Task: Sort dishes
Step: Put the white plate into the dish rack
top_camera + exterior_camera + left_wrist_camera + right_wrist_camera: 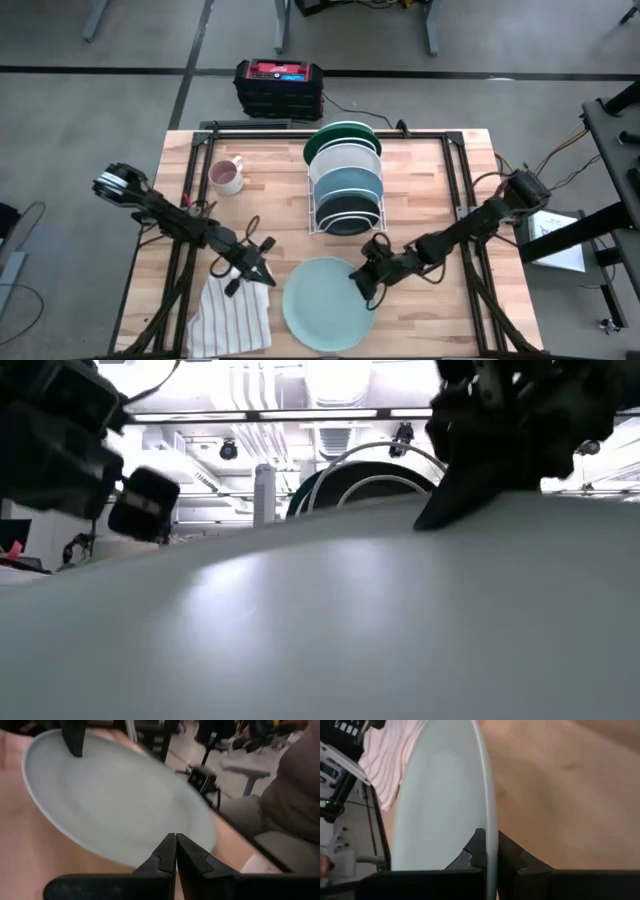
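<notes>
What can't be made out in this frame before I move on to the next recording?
- Low view: the large pale blue glossy plate fills the picture, hiding the tabletop and the wire rack's base.
- High view: the racked plates overlap, so each shows only partly.
- Right wrist view: the right gripper is shut on the plate's rim; the underside contact is hidden.
- Left wrist view: the shut left gripper blocks the plate's near edge.

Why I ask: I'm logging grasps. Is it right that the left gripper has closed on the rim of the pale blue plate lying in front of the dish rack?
Not quite: the right gripper is shut on the pale blue plate's rim, as the right wrist view shows. The left gripper is shut beside the plate, holding nothing. The plate does lie in front of the dish rack.
</notes>
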Robot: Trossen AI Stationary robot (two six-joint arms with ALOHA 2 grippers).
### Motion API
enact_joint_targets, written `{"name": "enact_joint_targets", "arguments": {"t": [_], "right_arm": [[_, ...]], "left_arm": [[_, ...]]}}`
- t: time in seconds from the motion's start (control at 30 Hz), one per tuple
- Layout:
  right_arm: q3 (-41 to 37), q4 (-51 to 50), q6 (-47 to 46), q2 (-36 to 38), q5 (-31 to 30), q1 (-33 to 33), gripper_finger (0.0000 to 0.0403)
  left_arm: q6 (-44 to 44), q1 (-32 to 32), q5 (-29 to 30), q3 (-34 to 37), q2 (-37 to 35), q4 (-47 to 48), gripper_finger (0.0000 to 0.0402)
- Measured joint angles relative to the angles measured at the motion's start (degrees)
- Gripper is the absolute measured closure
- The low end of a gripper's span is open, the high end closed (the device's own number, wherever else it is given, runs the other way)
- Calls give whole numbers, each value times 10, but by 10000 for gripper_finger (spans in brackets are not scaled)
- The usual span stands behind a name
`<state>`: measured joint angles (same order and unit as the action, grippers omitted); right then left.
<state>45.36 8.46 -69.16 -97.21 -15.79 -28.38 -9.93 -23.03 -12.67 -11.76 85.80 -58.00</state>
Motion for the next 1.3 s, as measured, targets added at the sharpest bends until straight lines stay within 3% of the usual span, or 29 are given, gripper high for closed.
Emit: {"name": "enact_joint_targets", "arguments": {"t": [0.2, 0.43, 0.6, 0.73, 0.87, 0.97, 1.3], "right_arm": [[-1, -67, 62, 92, -26, 0, 402], [-1, -109, 146, 240, -134, 0, 402], [-1, -90, 276, 352, -268, 2, 403], [-1, 7, 477, 431, -353, 16, 403], [-1, 82, 649, 491, -351, 54, 403], [0, 110, 728, 525, -321, 105, 403], [8, 116, 812, 528, -138, 342, 403]], "left_arm": [[20, 0, 0, 13, -86, 4, 401], [78, 3, 1, 8, -192, 4, 401], [176, 4, 20, 4, -267, 12, 401], [251, 4, 91, 3, -322, 29, 402], [305, 4, 191, 3, -368, 58, 401], [355, 4, 297, 3, -397, 89, 401], [567, 4, 581, 3, -454, 114, 401]]}}
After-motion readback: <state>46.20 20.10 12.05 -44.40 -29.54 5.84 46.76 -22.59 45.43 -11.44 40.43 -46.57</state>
